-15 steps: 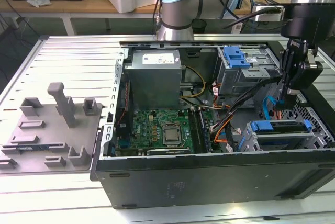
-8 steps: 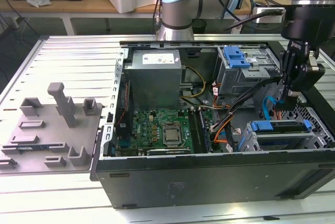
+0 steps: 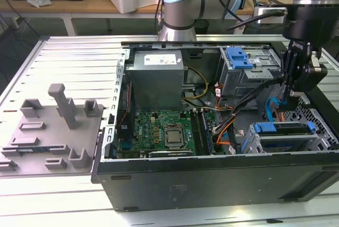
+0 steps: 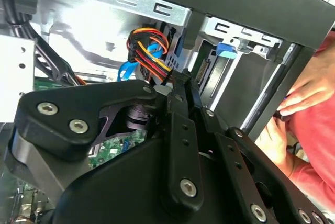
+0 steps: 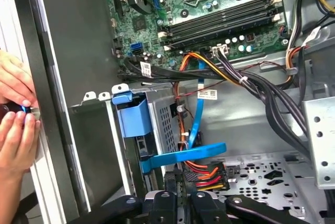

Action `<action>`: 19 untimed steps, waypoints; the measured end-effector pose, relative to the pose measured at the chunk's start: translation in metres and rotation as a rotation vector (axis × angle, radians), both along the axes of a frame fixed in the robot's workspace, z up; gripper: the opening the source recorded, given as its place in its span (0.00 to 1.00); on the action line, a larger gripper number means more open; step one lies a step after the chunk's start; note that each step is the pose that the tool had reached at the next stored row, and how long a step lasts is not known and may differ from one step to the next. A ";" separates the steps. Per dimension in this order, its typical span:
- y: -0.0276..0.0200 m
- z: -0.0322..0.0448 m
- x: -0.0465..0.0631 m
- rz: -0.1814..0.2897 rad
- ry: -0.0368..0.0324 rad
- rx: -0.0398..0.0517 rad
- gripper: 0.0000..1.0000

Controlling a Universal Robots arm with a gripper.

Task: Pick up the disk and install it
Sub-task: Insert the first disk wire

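The disk (image 3: 288,131) lies inside the lower drive cage at the front of the exterior view's right, with its blue carrier bracket (image 3: 265,128) along its edges. In the first wrist view the bracket's blue end (image 5: 131,119) sticks out of the cage. My gripper (image 3: 290,98) hangs just above and behind that cage. Its fingers (image 5: 180,182) are shut together next to a black power plug with coloured wires (image 5: 207,174) and a flat blue data cable (image 5: 183,156). In the second wrist view the gripper (image 4: 183,82) points at the disk's connector end (image 4: 201,72).
The open computer case (image 3: 212,184) holds a motherboard (image 3: 164,131), a grey power-supply box (image 3: 157,78) and an upper cage with a blue latch (image 3: 238,57). A person's hands (image 5: 15,114) are beyond the case's outer edge. A grey fixture (image 3: 53,126) lies on the table at the exterior view's left.
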State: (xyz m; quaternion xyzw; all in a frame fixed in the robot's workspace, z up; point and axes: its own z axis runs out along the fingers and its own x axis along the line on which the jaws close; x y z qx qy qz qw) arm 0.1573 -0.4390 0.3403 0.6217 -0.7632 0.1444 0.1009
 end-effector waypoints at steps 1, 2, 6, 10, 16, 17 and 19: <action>0.0000 0.0006 0.000 0.004 0.0000 0.0060 0.17; -0.0001 0.0016 0.000 0.009 0.0000 0.0151 0.17; -0.0007 0.0033 0.000 0.022 0.0000 0.0384 0.17; -0.0030 0.0036 -0.001 0.034 0.0000 0.0551 0.17; -0.0096 0.0036 -0.003 0.050 0.0003 0.0646 0.17; -0.0116 0.0036 -0.003 0.054 0.0004 0.0661 0.17; -0.0138 0.0037 -0.004 0.059 0.0005 0.0685 0.17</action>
